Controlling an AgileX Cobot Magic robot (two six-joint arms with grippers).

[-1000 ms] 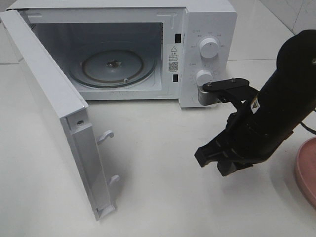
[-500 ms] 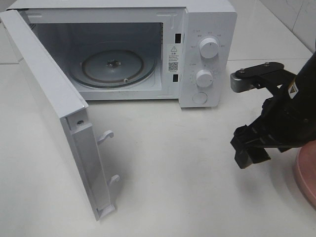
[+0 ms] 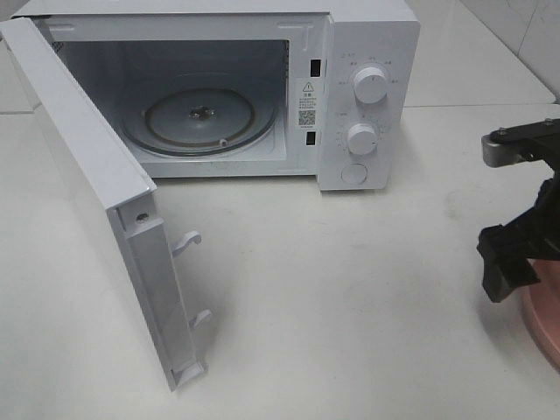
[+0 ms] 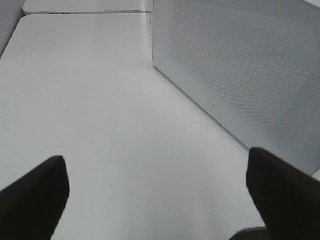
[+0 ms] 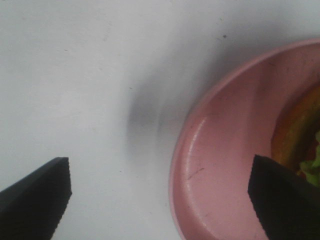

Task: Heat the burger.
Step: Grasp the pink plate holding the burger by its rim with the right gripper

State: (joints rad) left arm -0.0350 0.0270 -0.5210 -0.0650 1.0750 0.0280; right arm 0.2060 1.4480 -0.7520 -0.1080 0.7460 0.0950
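Just beside the fingers (image 5: 282,200) lies the burger (image 5: 300,132).

White matte tabletop (image 3: 350,289) under soft even light, pale tiles (image 3: 534,22) beyond.

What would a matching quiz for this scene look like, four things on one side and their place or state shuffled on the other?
Things:
1. microwave door
2. glass turntable
3. pink plate
4. right claw

Places or states:
A. on the table, right of the microwave, carrying the burger
B. standing wide open
C. open, above the plate's rim
D. inside the microwave, nothing on it

Pairs: 1-B, 2-D, 3-A, 4-C.
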